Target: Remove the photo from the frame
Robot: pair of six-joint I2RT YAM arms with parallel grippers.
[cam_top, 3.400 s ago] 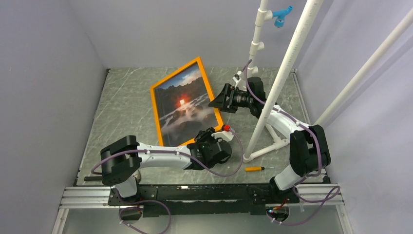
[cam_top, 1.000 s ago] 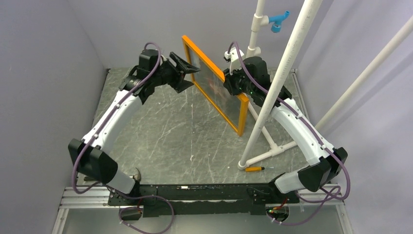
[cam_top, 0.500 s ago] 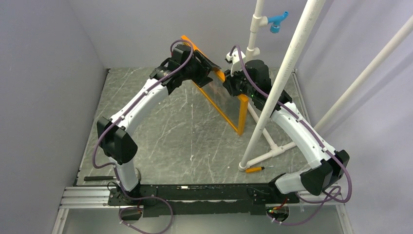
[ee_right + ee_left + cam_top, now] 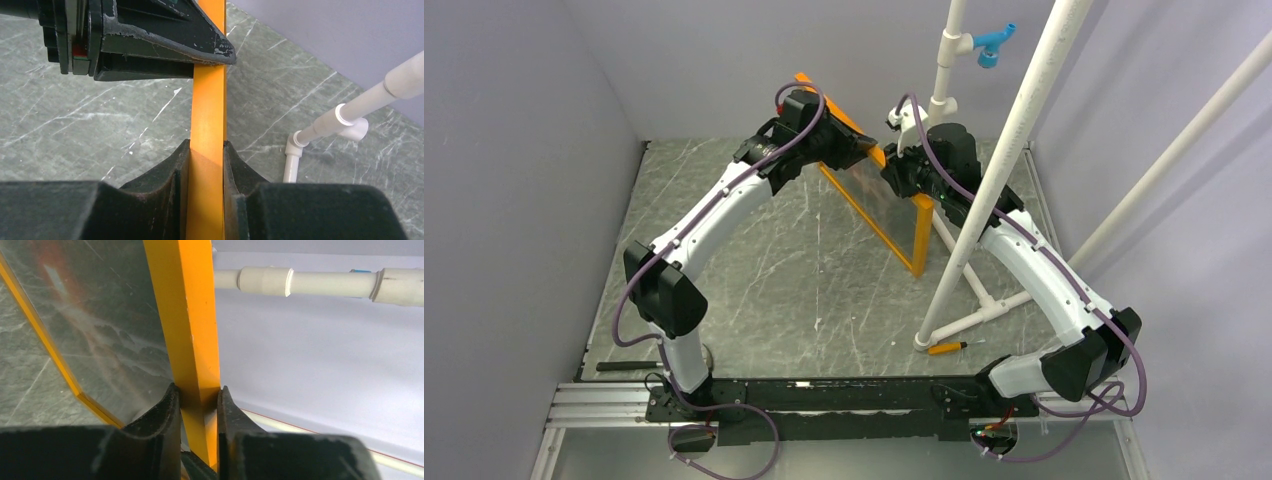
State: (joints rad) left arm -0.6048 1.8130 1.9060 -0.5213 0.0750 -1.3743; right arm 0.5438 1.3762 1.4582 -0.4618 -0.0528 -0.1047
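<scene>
The orange frame (image 4: 918, 236) is held upright on edge above the table, between both arms. The photo (image 4: 876, 198) sits in it and shows only as a dim, glary pane; in the left wrist view its dark tones and red streak (image 4: 107, 325) show beside the frame's bar (image 4: 192, 315). My left gripper (image 4: 848, 140) is shut on the frame's upper far edge, jaws pressed on both faces (image 4: 198, 392). My right gripper (image 4: 894, 176) is shut on the frame's edge (image 4: 209, 105) nearer the pipe, jaws tight on it (image 4: 206, 146). The left gripper's finger (image 4: 165, 45) shows further along that edge.
A white PVC pipe stand (image 4: 984, 190) rises just right of the frame, its feet (image 4: 984, 300) on the marble table. A small orange-handled screwdriver (image 4: 944, 346) lies by the pipe's foot. A dark rod (image 4: 619, 366) lies at the near left. Grey walls enclose the back and sides.
The frame, earlier tilted with its right side off the table, now stands raised on edge. The left gripper moved from beside the frame onto its upper edge and shut there. Almost nothing moved in the last half second.
</scene>
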